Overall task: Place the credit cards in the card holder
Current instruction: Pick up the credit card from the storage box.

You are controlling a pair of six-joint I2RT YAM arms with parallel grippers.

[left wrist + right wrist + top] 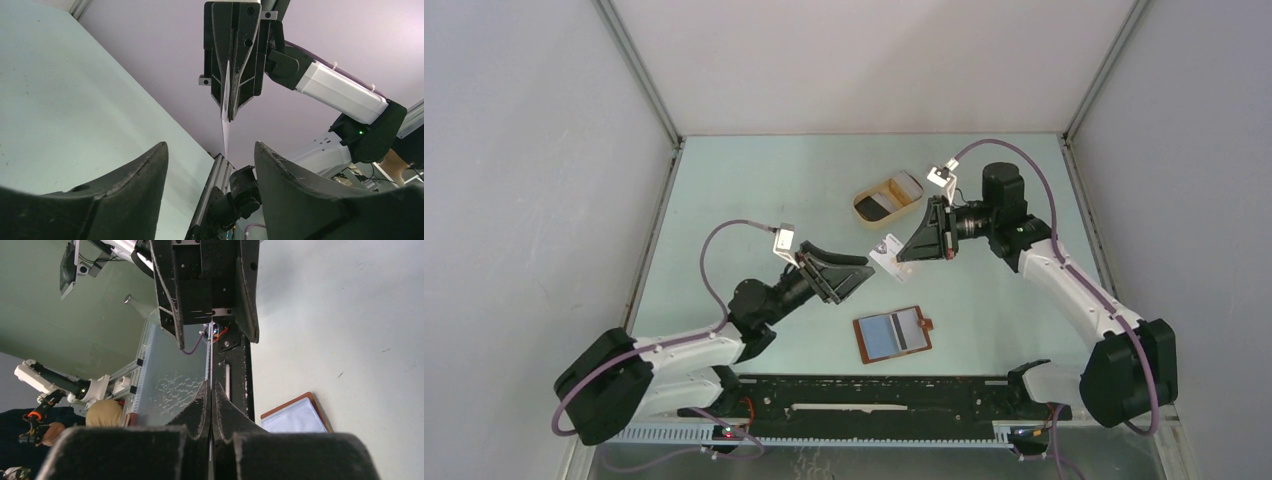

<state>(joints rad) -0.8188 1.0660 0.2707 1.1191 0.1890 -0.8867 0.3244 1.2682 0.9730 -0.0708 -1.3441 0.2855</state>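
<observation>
Lying open and flat on the pale green table [754, 190], the card holder [894, 335] has bare surface to its left, its right and beyond it. The black rail [874, 400] runs close along its near side. The enclosure walls [544, 200] stand well apart from the holder on either side. Its long axis runs roughly left to right in the top view, slightly tilted, with the small closing tab at its right end and a pale panel and a dark stripe showing inside. Beyond the holder, toward the back wall, sits the beige tray [912, 183] with two more cards [882, 204] in it, one dark and one pale. Between the holder and that tray, lifted off the table, the white card [884, 257] is pinched in the right gripper [900, 254], whose fingers are pressed together on it. The card is held roughly flat and shows as only a thin line in both wrist views. It sticks out past the fingertips toward the holder's left. The left gripper [867, 278] hangs beyond the holder's left end and faces the card's free end. Its fingers [135, 185] are spread wide and empty. In the left wrist view the card's tip sits above the gap between them, apart from either finger.
</observation>
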